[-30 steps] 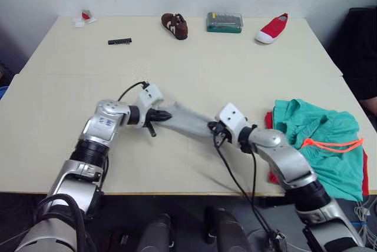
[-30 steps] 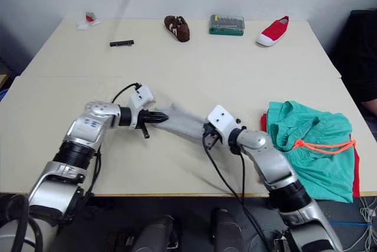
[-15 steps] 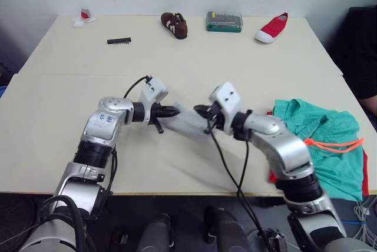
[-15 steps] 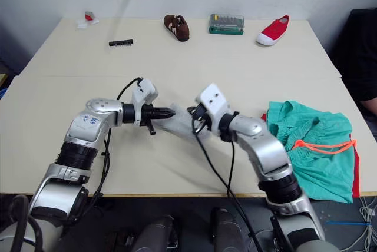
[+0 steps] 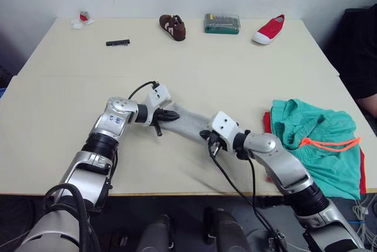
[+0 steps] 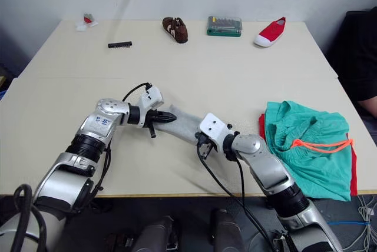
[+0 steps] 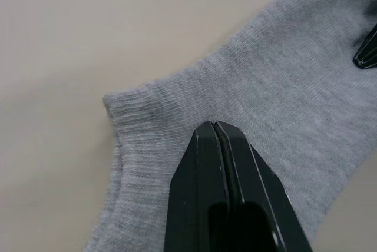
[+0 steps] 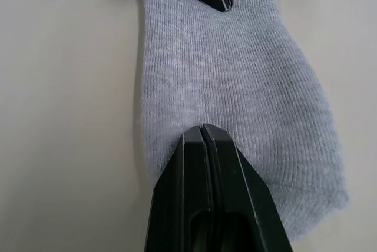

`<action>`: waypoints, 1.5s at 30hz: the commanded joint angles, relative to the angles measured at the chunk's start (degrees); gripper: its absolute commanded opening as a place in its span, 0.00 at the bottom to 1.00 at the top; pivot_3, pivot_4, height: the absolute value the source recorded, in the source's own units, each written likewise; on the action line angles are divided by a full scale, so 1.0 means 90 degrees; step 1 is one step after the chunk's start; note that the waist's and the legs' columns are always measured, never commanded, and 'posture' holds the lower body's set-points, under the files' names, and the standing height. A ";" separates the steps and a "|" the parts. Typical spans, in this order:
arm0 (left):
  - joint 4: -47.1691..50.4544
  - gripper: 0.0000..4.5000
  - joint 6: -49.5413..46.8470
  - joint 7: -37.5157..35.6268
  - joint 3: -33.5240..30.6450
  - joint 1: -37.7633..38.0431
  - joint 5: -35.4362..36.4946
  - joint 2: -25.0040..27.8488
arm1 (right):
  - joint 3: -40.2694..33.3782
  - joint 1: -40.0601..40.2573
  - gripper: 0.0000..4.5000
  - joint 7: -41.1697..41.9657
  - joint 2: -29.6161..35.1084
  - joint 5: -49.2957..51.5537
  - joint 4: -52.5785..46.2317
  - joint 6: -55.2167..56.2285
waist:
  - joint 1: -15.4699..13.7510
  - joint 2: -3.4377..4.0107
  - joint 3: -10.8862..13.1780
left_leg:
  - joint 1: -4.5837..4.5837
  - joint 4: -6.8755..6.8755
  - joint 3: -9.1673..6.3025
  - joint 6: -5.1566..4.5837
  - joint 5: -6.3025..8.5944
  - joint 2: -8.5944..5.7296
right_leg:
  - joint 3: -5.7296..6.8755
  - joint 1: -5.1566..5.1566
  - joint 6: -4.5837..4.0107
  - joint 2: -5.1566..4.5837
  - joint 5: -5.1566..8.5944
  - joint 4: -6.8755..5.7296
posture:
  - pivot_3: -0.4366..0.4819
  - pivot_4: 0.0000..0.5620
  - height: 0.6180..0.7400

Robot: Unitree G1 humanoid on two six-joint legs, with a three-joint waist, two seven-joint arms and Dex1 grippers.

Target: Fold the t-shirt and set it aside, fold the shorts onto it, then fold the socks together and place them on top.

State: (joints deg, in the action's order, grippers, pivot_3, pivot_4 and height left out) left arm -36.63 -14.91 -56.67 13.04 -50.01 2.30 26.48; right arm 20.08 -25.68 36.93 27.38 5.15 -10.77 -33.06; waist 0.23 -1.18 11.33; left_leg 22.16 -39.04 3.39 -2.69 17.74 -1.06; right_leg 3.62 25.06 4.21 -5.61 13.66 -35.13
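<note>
Between the two grippers lie the socks [image 5: 187, 123], flat on the table [image 5: 235, 75]. Left gripper [image 7: 216, 127] has its fingers pressed together, tips down on the cuff end. Right gripper [image 8: 203, 129] is likewise closed tight, tips on the opposite end, facing the left one. Well off to the right gripper's outer side, the shorts [image 5: 321, 140] sit bunched over the t-shirt [image 5: 269, 121].
</note>
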 commanded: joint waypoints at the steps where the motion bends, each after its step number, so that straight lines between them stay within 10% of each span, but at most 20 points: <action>1: 0.0324 0.00 -0.0376 -0.0133 0.0071 0.0546 -0.0178 0.0318 | -0.0098 0.0080 0.00 0.0201 0.0230 -0.0108 0.0138 0.0113 | 0.0006 0.0001 -0.0003 | -0.0002 0.0001 0.0000 0.0004 0.0002 0.0003 | -0.0001 0.0000 -0.0001 0.0001 0.0000 0.0000 | 0.48 0.27 1.00; 10: 0.1560 0.00 -0.0950 0.0149 -0.0394 0.1249 0.0061 0.0552 | -0.0813 -0.0169 0.00 0.0738 0.0370 0.0496 0.0212 0.0408 | -0.0010 0.0003 -0.0019 | -0.0003 0.0002 -0.0002 0.0014 0.0010 0.0014 | -0.0004 0.0000 -0.0007 0.0004 0.0004 0.0005 | 0.48 0.27 1.00; 19: 0.1007 0.00 -0.0602 0.0122 -0.0364 0.0752 0.0059 0.0268 | -0.2904 0.0582 0.00 0.0057 0.0141 0.2795 -0.2031 -0.3185 | -0.0088 0.0003 -0.0019 | 0.0020 0.0004 -0.0013 0.0016 0.0011 0.0018 | 0.0003 0.0018 -0.0009 0.0000 0.0004 0.0010 | 0.48 0.27 1.00; 33: 0.0540 0.00 -0.0269 0.0069 -0.0281 0.0470 0.0017 0.0101 | -0.5472 0.0915 0.95 -0.2225 -0.3253 0.3799 -0.2064 -0.6585 | -0.0139 0.0019 -0.0029 | 0.0024 0.0014 -0.0008 0.0014 0.0017 0.0019 | -0.0007 0.0031 -0.0013 -0.0005 0.0005 0.0006 | 0.48 0.27 1.00; 45: 0.0793 0.00 -0.0336 0.0132 -0.0348 0.0473 0.0018 0.0143 | -0.6788 -0.0334 0.99 -0.3408 -0.4492 0.3601 -0.0444 -0.6396 | -0.0009 0.0020 -0.0069 | 0.0019 0.0036 -0.0008 0.0015 0.0008 0.0017 | -0.0007 0.0033 -0.0019 -0.0005 0.0001 0.0011 | 0.48 0.27 1.00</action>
State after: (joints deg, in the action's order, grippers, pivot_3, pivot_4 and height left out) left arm -31.12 -17.63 -55.80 9.99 -45.86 2.91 27.48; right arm -38.87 -28.25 10.13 -8.87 40.23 -17.32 -91.77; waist 0.15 -1.00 10.71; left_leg 22.32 -38.69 3.33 -2.56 17.80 -0.91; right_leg 3.55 25.35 4.04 -5.66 13.66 -35.00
